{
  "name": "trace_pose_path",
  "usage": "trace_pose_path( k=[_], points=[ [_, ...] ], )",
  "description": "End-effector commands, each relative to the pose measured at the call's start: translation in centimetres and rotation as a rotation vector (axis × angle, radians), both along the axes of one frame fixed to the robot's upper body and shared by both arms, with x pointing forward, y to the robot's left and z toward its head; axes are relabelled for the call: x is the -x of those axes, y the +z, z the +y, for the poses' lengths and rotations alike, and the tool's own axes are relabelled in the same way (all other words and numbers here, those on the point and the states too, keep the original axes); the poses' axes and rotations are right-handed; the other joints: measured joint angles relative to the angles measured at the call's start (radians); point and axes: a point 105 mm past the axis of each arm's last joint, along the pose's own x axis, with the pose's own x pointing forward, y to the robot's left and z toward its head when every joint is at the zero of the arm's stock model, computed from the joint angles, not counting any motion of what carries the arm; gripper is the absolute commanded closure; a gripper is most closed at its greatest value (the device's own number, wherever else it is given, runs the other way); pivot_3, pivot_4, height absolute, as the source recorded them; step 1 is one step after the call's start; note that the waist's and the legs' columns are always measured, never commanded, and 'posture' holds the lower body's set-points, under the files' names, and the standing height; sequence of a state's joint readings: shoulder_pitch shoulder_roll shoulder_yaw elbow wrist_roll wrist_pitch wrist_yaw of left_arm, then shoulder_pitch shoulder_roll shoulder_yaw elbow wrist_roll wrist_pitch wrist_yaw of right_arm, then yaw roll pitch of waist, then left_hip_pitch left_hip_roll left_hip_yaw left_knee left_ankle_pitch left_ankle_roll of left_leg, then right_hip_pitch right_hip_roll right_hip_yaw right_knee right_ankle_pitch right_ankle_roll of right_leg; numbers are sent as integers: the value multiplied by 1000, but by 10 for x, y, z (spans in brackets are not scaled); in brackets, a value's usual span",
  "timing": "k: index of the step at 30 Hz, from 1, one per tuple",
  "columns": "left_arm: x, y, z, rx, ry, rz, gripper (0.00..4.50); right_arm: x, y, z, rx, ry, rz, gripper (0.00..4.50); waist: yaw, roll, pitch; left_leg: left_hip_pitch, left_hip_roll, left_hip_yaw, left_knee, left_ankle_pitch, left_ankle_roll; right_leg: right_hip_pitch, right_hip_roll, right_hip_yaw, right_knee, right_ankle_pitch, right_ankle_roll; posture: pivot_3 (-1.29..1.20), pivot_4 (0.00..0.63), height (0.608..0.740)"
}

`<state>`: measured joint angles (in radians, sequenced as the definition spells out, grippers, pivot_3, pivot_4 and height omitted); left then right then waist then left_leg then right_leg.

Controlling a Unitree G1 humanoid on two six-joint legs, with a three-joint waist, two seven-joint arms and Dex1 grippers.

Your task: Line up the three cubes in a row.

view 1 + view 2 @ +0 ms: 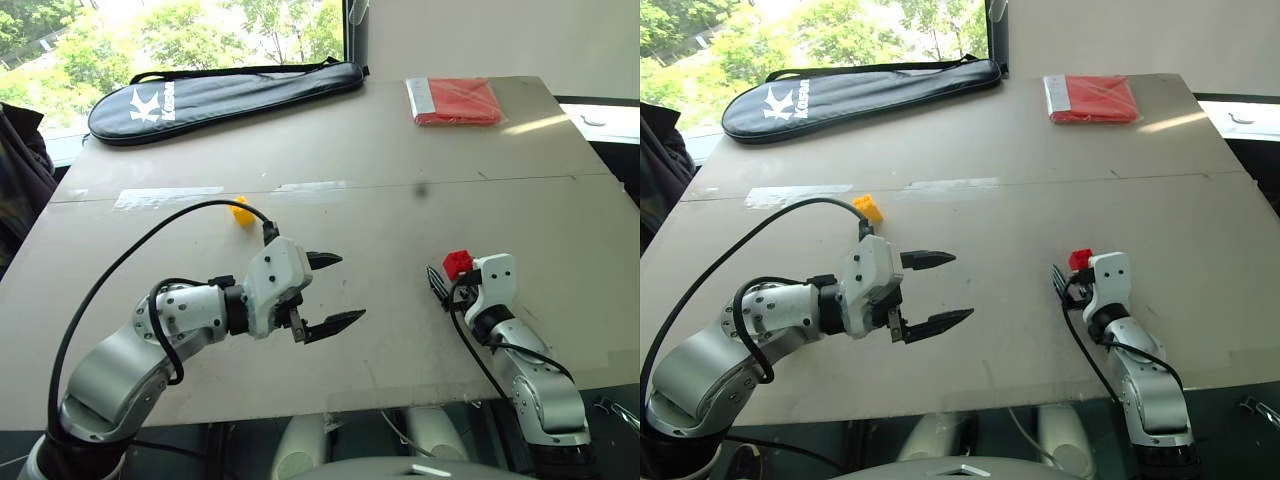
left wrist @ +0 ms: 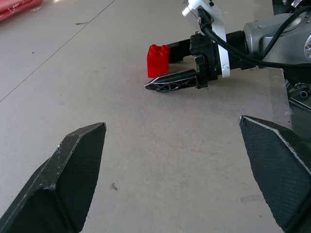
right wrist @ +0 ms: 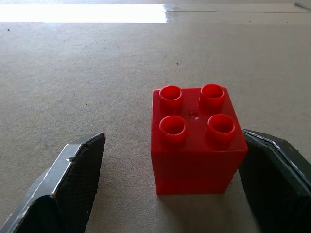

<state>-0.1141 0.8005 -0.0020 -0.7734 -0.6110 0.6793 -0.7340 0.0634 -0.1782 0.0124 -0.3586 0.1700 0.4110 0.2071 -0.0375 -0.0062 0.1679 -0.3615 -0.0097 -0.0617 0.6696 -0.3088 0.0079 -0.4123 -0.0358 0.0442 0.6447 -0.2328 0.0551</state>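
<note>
Red cube point(image 3: 197, 141): stands upright on the table, studs up (four of them), between the right gripper's fingers. It sits hard against one finger, with a clear gap to the other, toward the table's right side and not far from the near edge.

Right gripper point(image 1: 450, 275): fingers spread apart around the red cube, not clamped on it; the gripper lies low over the table surface, pointing away from the near edge.

Yellow cube point(image 1: 867, 207): alone on the table left of centre, about midway between the near and far edges, close to a strip of clear tape (well apart from the red cube).

Green cube: I cannot find it anywhere on the table.

Left gripper point(image 1: 333, 292): fingers wide apart, nothing between them; it hangs above the table left of centre, nearer the near edge than the yellow cube, pointing across toward the right gripper.

Table point(image 1: 380, 180): flat beige board with a seam running across it from left to right.

Black racket bag point(image 1: 225, 96): long, lying along the far edge toward the far left corner.

Red packet point(image 1: 455, 100): flat, in a clear wrapper, near the far right corner (well away from both cubes).
</note>
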Motion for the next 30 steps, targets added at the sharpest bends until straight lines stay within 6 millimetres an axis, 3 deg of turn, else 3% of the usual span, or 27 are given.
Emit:
trace_pose_path(
  k=[1,8,20,30],
  points=[
    [4,7,-2,-1,-14,-46,0,2,11,-2,-13,-7,-36,148,0,0,0,0,0,0,0,0,0,0,0,0,0,0,0,0,150,740],
    [3,5,-1,-1,-3,-48,0,10,12,-4,-28,7,-14,148,1,0,0,0,0,0,0,0,0,0,0,0,0,0,0,0,150,740],
    [5,1,0,0,2,-40,0,13,11,20,-17,196,9,148,0,0,0,0,0,0,0,0,1,0,0,0,0,0,0,0,150,740],
    [8,-1,3,-7,14,-33,0,21,7,26,-23,248,76,148,1,0,0,0,0,0,0,0,1,0,0,0,1,0,0,0,150,740]
  ],
)
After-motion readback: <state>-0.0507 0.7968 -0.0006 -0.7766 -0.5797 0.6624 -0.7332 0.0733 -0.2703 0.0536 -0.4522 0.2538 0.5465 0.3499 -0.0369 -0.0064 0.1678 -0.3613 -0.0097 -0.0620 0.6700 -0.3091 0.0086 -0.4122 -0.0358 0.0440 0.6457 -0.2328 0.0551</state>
